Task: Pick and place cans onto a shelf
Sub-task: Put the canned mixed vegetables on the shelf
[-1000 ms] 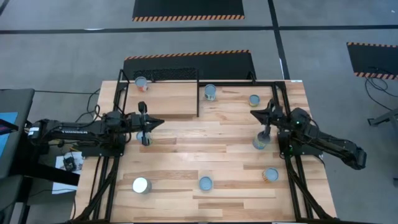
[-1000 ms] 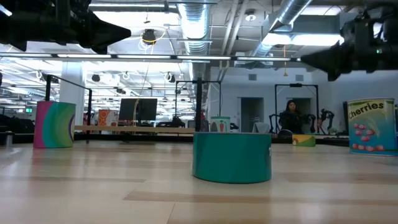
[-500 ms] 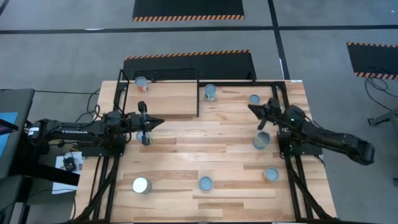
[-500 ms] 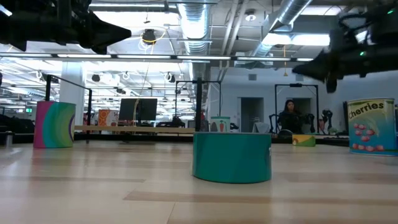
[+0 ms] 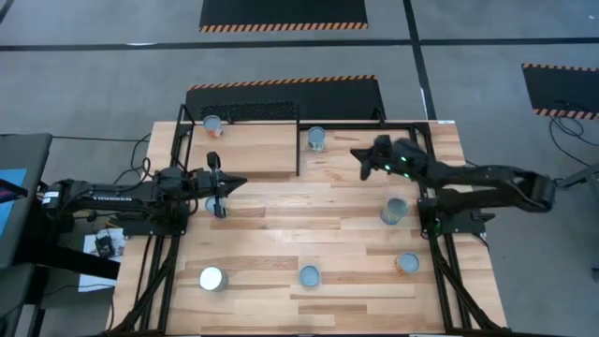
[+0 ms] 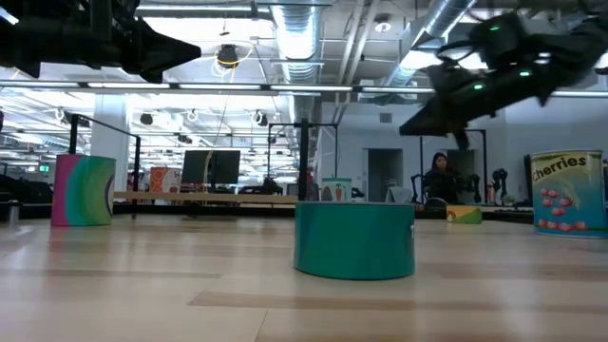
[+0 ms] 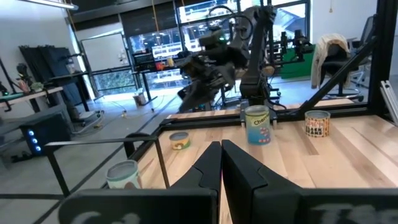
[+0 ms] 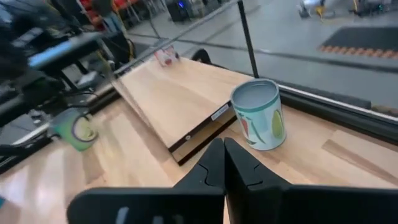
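The shelf (image 5: 248, 150) is a raised light-wood platform with a black frame at the far left; one can (image 5: 212, 123) stands on its far corner. Another can (image 5: 316, 139) stands on the table beside the shelf's right edge and shows in the right wrist view (image 8: 258, 122). My right gripper (image 5: 357, 153) is shut and empty, raised above the table and pointing at that can. My left gripper (image 5: 240, 184) is shut and empty, near the shelf's near edge, with a green can (image 5: 214, 207) close below the arm. More cans (image 5: 394, 211) (image 5: 406, 263) (image 5: 309, 275) (image 5: 212, 278) stand on the table.
A black frame (image 5: 426, 201) runs along the table's right side and another (image 5: 164, 253) along its left. In the low view a teal can (image 6: 354, 239) stands near the middle, a cherries can (image 6: 568, 193) at the right and a pink-green can (image 6: 84, 190) at the left. A person (image 6: 443, 179) sits in the room behind.
My right gripper has moved from above the can at the table's right and swung toward the far edge and the left, ending near the can beside the shelf. That right-hand can stays upright on the table.
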